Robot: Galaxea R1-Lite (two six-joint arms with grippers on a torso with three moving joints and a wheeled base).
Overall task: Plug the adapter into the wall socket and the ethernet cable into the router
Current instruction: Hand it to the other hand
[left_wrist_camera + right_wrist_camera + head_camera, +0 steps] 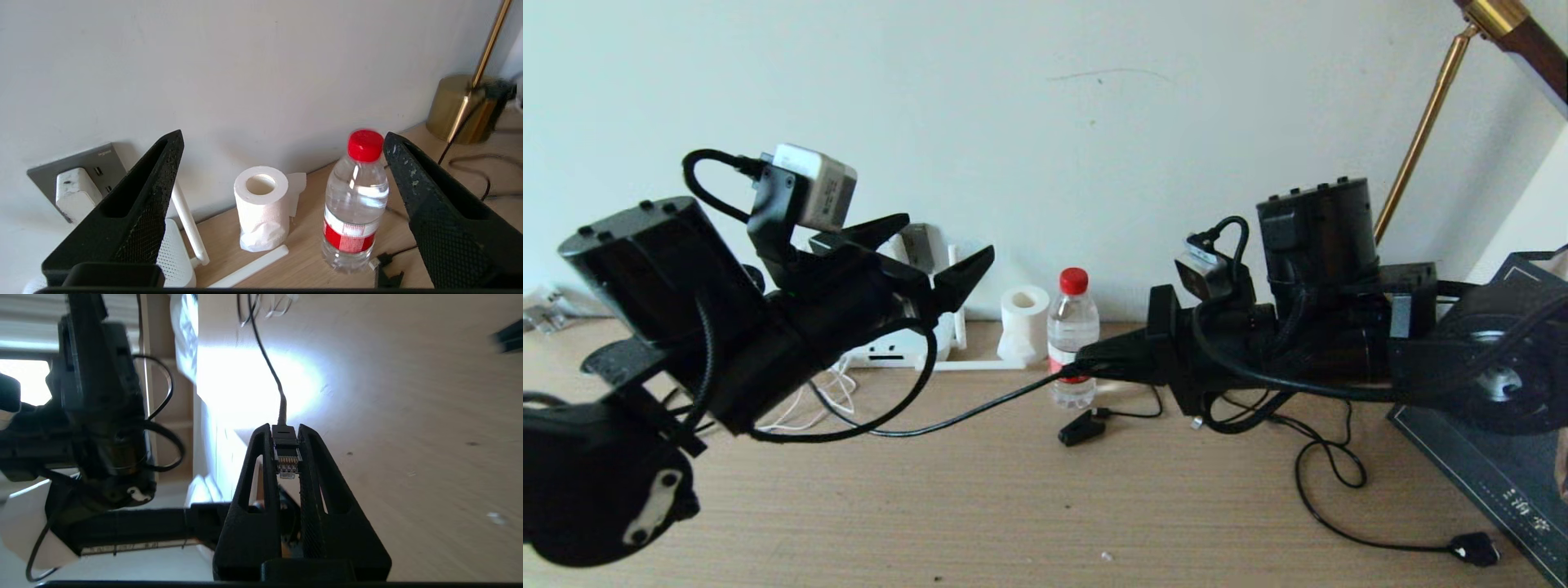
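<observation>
The white adapter (75, 194) sits in the dark grey wall socket (96, 161), with nothing touching it. My left gripper (282, 134) is open and empty, standing off the wall just right of the socket (921, 242). Below the left gripper (946, 237) lies the white router (173, 253), with one antenna (188, 224) upright. My right gripper (285, 430) is shut on the ethernet cable's black connector (286, 453), clear tip pointing back between the fingers. In the head view the right gripper (1086, 367) hovers low by the bottle, and the ethernet cable (996, 404) trails left over the table.
A toilet roll (1023, 322) and a red-capped water bottle (1072, 335) stand by the wall between the arms. A small black plug (1082, 429) and another black cord with a plug (1474, 547) lie on the wooden table (1045, 506). A brass lamp (457, 108) and a dark box (1462, 457) are on the right.
</observation>
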